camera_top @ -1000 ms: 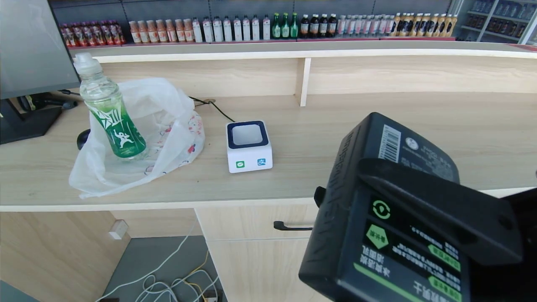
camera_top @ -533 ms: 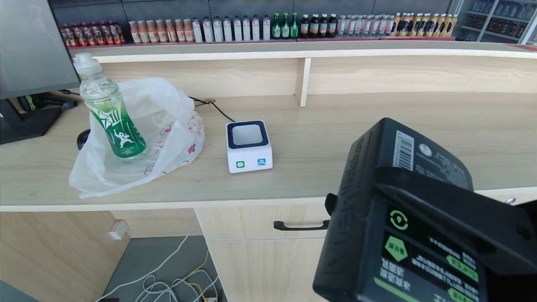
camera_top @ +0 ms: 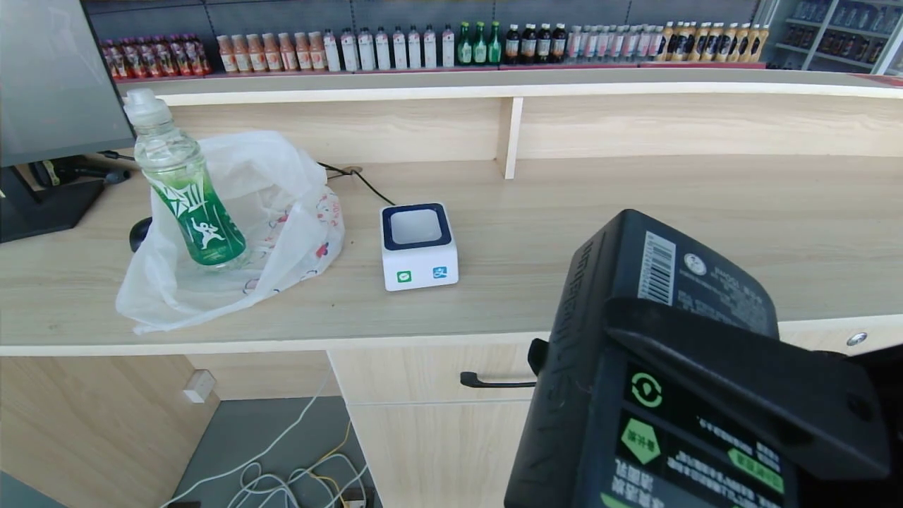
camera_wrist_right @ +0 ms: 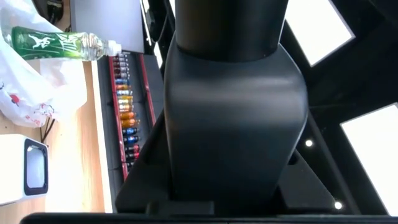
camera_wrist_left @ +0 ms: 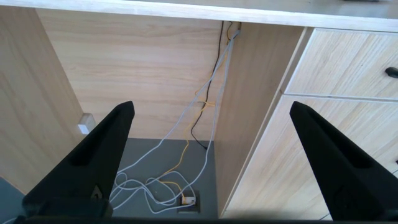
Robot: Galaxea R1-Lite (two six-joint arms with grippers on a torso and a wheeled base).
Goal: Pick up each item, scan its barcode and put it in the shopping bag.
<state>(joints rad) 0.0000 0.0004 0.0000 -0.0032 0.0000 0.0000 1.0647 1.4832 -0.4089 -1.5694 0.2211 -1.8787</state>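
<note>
Black pack (camera_top: 585,381) in right claw (camera_top: 635,331), near counter edge (camera_top: 282,340)

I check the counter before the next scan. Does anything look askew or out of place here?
The green bottle stands upright in the shopping bag. The black pack, held in the air, shows its print upside down, and its barcode faces up, not toward the scanner.

Small shop, checkout area.
Long back shelf of bottled drinks (camera_top: 437,46) in rows; pale wooden surface (camera_top: 564,204) carrying a white box scanner with dark blue rim (camera_top: 418,247), a translucent white plastic shopping bag (camera_top: 282,212) and a grey monitor (camera_top: 56,77).
</note>
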